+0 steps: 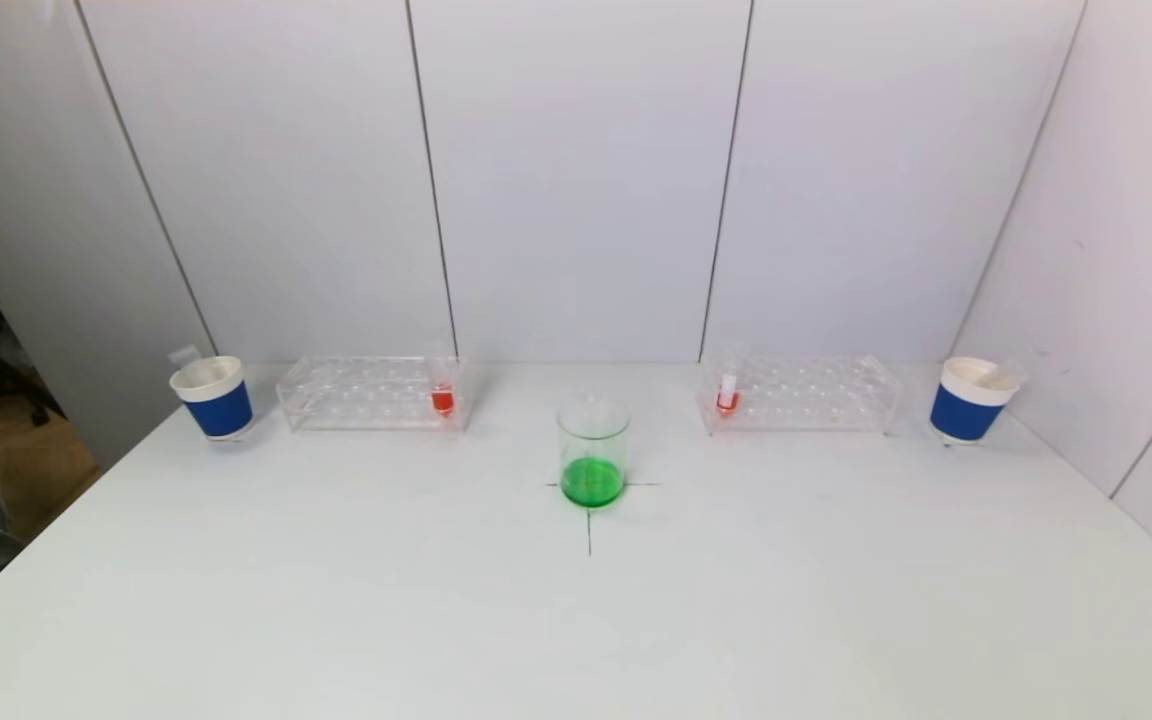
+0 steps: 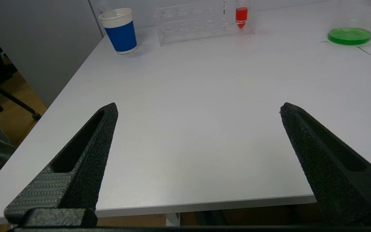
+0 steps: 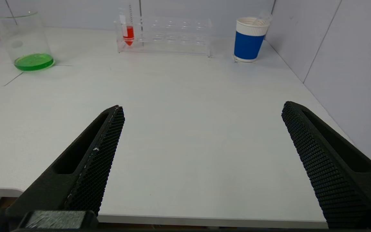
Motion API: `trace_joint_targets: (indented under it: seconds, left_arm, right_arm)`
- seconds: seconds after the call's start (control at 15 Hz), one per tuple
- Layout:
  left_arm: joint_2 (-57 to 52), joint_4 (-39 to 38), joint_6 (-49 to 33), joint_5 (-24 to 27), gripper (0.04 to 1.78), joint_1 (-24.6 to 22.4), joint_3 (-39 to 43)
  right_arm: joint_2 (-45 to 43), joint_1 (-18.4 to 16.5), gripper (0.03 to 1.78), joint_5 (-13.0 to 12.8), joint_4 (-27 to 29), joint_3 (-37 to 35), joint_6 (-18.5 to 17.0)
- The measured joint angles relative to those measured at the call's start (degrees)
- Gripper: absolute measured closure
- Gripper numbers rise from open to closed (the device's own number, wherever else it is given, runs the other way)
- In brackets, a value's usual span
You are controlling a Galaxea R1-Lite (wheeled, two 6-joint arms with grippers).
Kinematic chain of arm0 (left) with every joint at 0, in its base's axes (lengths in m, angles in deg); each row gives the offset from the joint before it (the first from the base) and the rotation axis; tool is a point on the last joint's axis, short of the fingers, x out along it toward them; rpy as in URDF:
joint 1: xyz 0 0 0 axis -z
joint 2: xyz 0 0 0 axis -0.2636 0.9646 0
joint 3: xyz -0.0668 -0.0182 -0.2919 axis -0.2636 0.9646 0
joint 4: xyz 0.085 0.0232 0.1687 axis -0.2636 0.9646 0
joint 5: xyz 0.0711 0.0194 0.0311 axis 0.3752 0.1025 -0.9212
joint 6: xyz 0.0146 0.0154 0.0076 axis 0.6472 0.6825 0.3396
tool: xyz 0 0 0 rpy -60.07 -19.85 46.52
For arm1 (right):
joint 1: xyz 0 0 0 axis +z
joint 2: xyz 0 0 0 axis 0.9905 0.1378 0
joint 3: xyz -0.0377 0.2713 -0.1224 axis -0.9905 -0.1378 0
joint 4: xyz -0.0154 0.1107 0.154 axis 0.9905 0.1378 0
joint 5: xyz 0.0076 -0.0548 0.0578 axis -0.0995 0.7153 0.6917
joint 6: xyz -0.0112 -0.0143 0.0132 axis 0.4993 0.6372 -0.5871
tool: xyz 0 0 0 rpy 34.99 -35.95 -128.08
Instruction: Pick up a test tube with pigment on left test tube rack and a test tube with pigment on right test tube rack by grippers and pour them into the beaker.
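Observation:
A clear beaker [image 1: 593,452] with green liquid stands at the table's middle. The left clear rack [image 1: 368,392] holds a test tube with red pigment [image 1: 443,391] at its inner end. The right clear rack [image 1: 801,393] holds a test tube with red pigment [image 1: 727,393] at its inner end. My left gripper [image 2: 198,108] is open and empty over the table's near edge, far from its tube [image 2: 241,14]. My right gripper [image 3: 201,108] is open and empty near the front edge, far from its tube [image 3: 128,33]. Neither gripper shows in the head view.
A blue and white paper cup [image 1: 213,397] stands left of the left rack, another cup [image 1: 969,400] right of the right rack; each holds a clear tube. White walls close the back and right. The table's left edge drops to the floor.

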Motion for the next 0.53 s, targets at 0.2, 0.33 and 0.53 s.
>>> trace_joint_targets:
  seconds: [0.2,0.33,0.53]
  left_arm:
    - [0.0,0.0,0.0,0.0,0.06,0.0,0.0]
    - [0.0,0.0,0.0,0.0,0.06,0.0,0.0]
    - [0.0,0.0,0.0,0.0,0.06,0.0,0.0]
  right_arm:
    - [0.0,0.0,0.04,0.0,-0.1,-0.1,0.0]
    - [0.0,0.0,0.04,0.0,-0.1,-0.1,0.0]
    - [0.0,0.0,0.04,0.0,-0.1,-0.1,0.0]
